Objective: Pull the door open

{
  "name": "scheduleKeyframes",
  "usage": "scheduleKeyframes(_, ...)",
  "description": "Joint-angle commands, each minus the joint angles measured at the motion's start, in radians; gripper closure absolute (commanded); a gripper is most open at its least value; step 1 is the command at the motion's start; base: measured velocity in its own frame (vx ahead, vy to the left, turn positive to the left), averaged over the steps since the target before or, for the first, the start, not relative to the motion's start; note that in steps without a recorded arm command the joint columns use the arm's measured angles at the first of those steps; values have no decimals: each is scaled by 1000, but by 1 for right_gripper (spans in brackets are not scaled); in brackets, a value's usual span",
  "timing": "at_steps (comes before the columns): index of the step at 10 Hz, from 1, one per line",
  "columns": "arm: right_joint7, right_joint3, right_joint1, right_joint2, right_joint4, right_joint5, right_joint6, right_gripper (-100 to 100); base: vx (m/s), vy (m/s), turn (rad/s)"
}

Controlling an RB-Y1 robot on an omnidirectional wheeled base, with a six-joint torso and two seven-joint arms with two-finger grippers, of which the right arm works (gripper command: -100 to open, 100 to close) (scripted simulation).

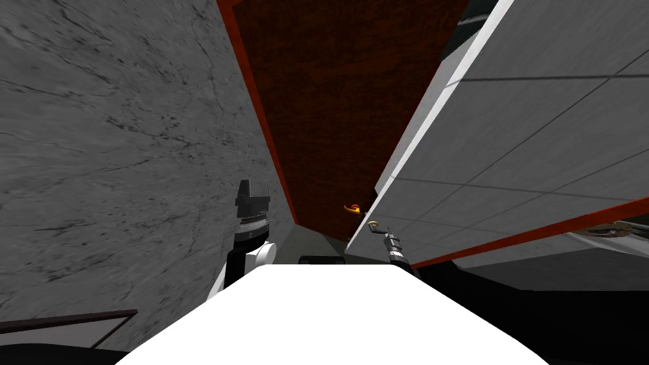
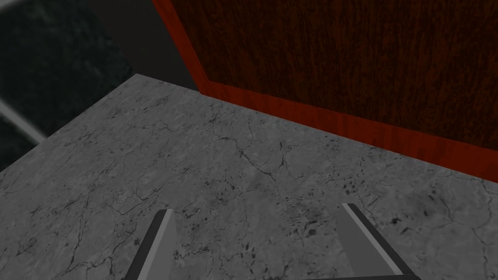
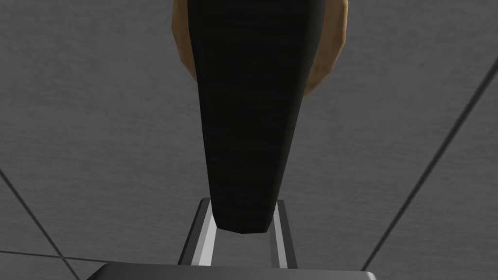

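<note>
The head camera looks steeply down, rolled, between a marble wall and a grey panelled door. The left wrist camera faces that same wall and its red trim from near. The right wrist camera sits tight against the door's lever handle.

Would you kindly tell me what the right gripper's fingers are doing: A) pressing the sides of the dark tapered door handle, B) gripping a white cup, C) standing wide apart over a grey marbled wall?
A: the right gripper is shut against both sides of the dark tapered door handle.
</note>
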Motion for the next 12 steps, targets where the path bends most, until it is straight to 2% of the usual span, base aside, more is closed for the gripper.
scheduleKeyframes(1, -3, 13, -13, -14, 28, -12, -7, 100, -179, 11, 55)
scheduleKeyframes(5, -12, 88, -76, -27, 82, -33, -33, 100, -165, -17, 90)
scheduleKeyframes(7, -15, 115, -100, -29, 99, -38, -42, 100, -105, -48, 57)
scheduleKeyframes(8, -15, 115, -100, -29, 99, -38, -42, 100, -64, -28, 63)
scheduleKeyframes(10, -18, 148, -130, -30, 118, -43, -52, 100, -75, -36, 69)
scheduleKeyframes(12, -19, 156, -137, -30, 123, -44, -54, 100, -61, -34, 40)
